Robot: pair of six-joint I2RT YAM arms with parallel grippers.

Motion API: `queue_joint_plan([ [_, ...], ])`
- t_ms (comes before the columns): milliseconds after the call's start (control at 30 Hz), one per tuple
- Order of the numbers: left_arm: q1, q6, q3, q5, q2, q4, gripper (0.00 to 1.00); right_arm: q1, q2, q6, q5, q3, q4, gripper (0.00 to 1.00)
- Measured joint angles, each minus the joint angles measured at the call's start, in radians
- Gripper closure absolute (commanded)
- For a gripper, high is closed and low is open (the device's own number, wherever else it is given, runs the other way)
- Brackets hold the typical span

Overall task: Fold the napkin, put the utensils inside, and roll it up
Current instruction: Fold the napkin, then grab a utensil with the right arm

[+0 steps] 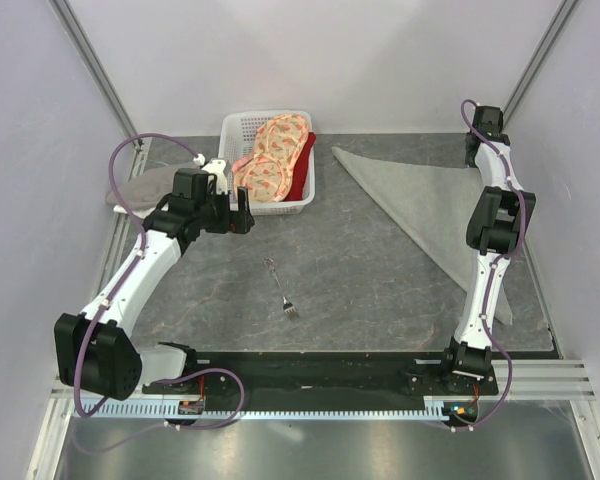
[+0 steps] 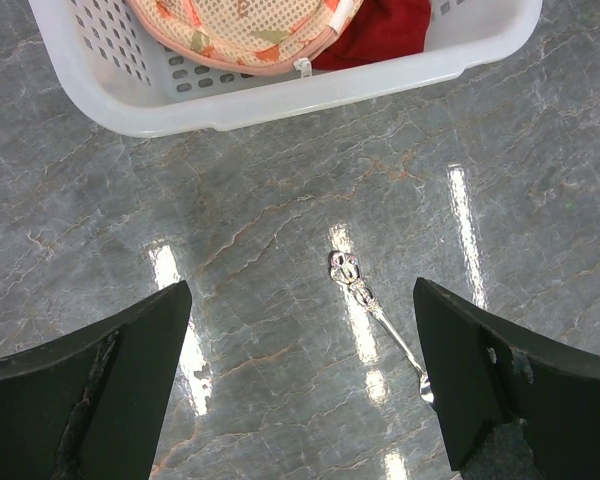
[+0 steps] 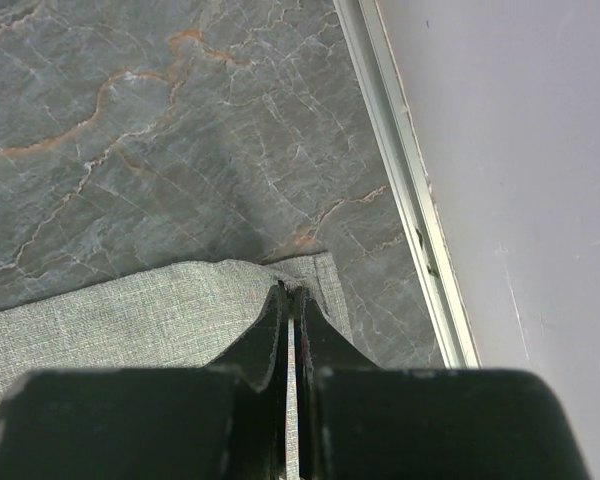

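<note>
The grey-green napkin [image 1: 430, 205] lies on the right of the table as a long triangle. My right gripper [image 1: 473, 157] is at its far right corner. In the right wrist view that gripper [image 3: 293, 295] is shut on the napkin [image 3: 130, 325], with a strip of cloth pinched between the fingers. The silver fork [image 1: 280, 287] lies on the bare tabletop in the middle, tines toward the near edge. My left gripper [image 1: 242, 215] hovers open beyond it, in front of the basket. In the left wrist view the fork [image 2: 375, 305] lies below the wide-open gripper [image 2: 300, 300], close to the right finger [image 2: 470, 370].
A white plastic basket [image 1: 235, 128] at the back holds orange-pink patterned cloths [image 1: 270, 160] and a red cloth [image 1: 304, 168]. A smaller grey cloth [image 1: 145, 185] lies at the far left. A metal rail [image 3: 405, 190] and the wall run beside the right gripper.
</note>
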Motion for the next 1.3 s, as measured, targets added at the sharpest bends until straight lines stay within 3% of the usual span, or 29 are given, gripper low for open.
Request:
queue_joint_plan([
  [133,0.000,0.000,0.000,0.000,0.005,0.000,0.00,0.000,0.003,0.000,-0.004,0.000,0.011,0.98],
  [233,0.000,0.000,0.000,0.000,0.008,0.000,0.00,0.000,0.004,-0.001,-0.003,0.000,0.014,0.73],
  [267,0.000,0.000,0.000,0.000,0.009,0.000,0.00,0.000,0.004,-0.002,-0.003,0.000,0.016,0.50],
  [300,0.000,0.000,0.000,0.000,0.009,0.000,0.00,0.000,0.004,-0.002,-0.004,0.000,0.017,0.38],
  [367,0.000,0.000,0.000,0.002,0.010,0.000,0.00,0.000,0.004,0.002,-0.009,0.000,0.021,0.20],
  [400,0.000,0.000,0.000,0.002,0.010,0.000,0.00,0.000,0.004,-0.001,-0.013,0.000,0.023,0.18],
  [667,0.000,0.000,0.000,0.008,0.008,0.001,0.00,0.000,-0.085,0.015,-0.098,-0.069,0.021,0.15],
  [800,0.000,0.000,0.000,0.013,-0.003,0.001,0.00,0.013,-0.251,0.049,-0.157,-0.195,0.033,0.18],
  [967,0.000,0.000,0.000,0.029,-0.036,0.006,0.00,0.083,-0.539,0.113,-0.193,-0.473,0.084,0.18],
  [1133,0.000,-0.002,-0.002,0.037,-0.061,0.012,0.00,0.352,-0.812,0.185,-0.199,-0.818,0.140,0.21],
  [1300,0.000,-0.023,-0.011,0.027,-0.086,0.023,0.00,0.716,-0.912,0.300,-0.198,-1.041,0.153,0.23],
])
